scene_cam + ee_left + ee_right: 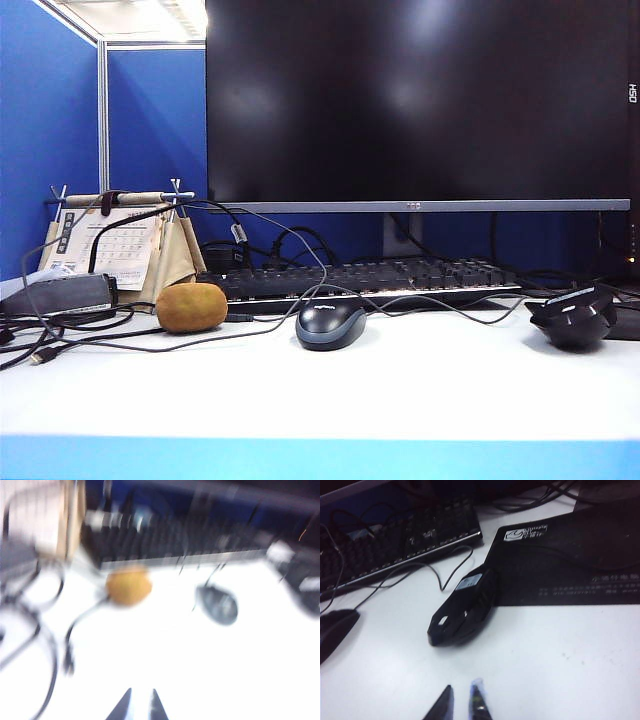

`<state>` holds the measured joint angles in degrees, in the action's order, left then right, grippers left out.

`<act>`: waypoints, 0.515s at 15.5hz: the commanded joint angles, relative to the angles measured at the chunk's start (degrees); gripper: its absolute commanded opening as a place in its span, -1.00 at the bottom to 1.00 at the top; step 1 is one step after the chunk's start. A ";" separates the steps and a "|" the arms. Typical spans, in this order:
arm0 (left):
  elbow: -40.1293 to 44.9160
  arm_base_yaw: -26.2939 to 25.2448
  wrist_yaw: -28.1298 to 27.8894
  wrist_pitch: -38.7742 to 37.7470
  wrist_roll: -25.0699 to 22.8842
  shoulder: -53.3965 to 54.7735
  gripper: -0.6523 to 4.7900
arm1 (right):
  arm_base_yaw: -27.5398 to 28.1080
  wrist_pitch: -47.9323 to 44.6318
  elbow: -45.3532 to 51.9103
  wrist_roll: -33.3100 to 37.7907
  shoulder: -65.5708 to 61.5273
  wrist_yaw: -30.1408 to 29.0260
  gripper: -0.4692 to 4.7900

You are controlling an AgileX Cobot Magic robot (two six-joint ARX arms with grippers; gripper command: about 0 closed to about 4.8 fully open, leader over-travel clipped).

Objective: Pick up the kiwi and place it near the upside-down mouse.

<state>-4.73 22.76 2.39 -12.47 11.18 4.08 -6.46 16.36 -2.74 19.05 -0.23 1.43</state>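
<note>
The kiwi lies on the white tabletop toward its left side, just in front of the keyboard and beside a desk calendar. A smooth dark mouse sits near the middle, and the upside-down mouse rests near the right edge, partly on a black mouse pad. The left pincer hovers above bare tabletop near the front edge, fingertips nearly together, holding nothing. The right pincer hangs short of the upside-down mouse, fingertips likewise close together and empty.
</note>
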 commanded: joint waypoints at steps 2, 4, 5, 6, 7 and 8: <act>-0.09 -0.07 0.74 1.01 0.07 0.02 -0.58 | 0.00 -2.91 0.04 -0.63 0.04 2.84 -0.62; -0.09 -0.07 3.56 3.67 2.78 0.02 -0.58 | -0.02 -2.91 0.04 -0.94 0.04 0.00 -0.62; -0.09 -0.07 5.49 4.48 3.50 0.02 -0.58 | -0.04 -2.95 0.02 -1.07 0.04 -1.55 -0.62; -0.11 -0.07 8.22 5.01 3.87 0.02 -0.58 | -0.04 -4.55 0.00 -1.07 0.04 -4.44 -0.62; -0.11 -0.07 9.60 5.20 3.87 0.02 -0.58 | -0.04 -7.48 -0.07 -1.07 0.04 -6.80 -0.62; -0.11 -0.07 10.32 5.27 3.85 0.02 -0.58 | -0.07 -13.09 -0.35 -1.51 0.04 -9.77 -0.58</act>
<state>-4.73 22.76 11.46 -8.36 14.96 4.05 -6.44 10.35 -2.48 18.17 -0.23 -5.23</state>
